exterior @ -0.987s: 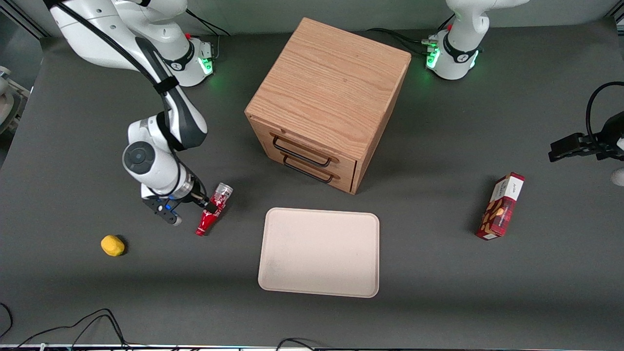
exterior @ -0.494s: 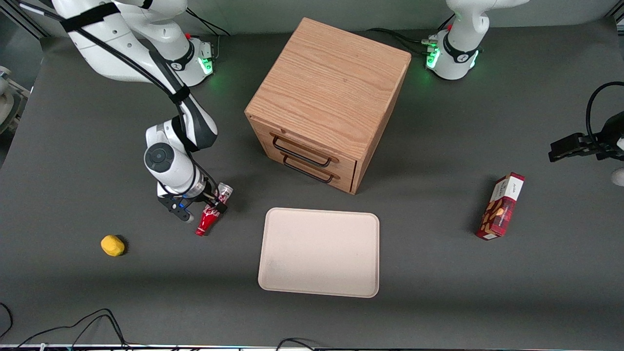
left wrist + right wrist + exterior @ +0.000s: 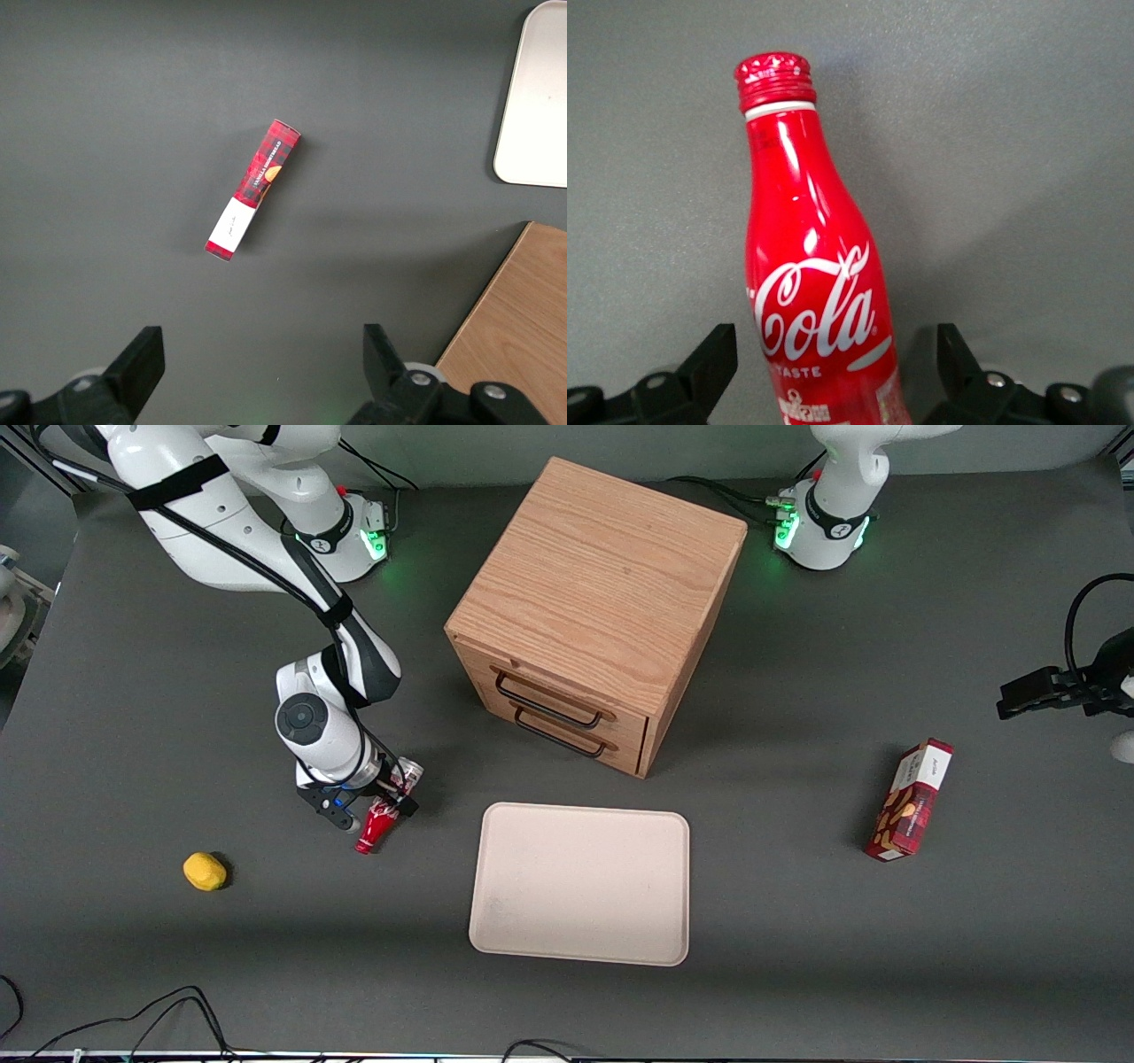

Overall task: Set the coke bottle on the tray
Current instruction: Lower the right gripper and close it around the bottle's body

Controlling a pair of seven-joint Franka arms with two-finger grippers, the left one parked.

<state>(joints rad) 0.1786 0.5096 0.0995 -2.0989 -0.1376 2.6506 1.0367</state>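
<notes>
My working arm (image 3: pixel 266 540) is glossy white with black joint bands and a strapped black cable. Above my pincer (image 3: pixel 372 808), a round grey cap marks the white wrist; black fingers (image 3: pixel 709 363) flank it, blue glinting alongside. A green light glows at my base (image 3: pixel 354 527).

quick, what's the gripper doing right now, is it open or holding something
Gripper: open, low over the lying coke bottle, one finger on each side of its body, not closed on it yet.
</notes>
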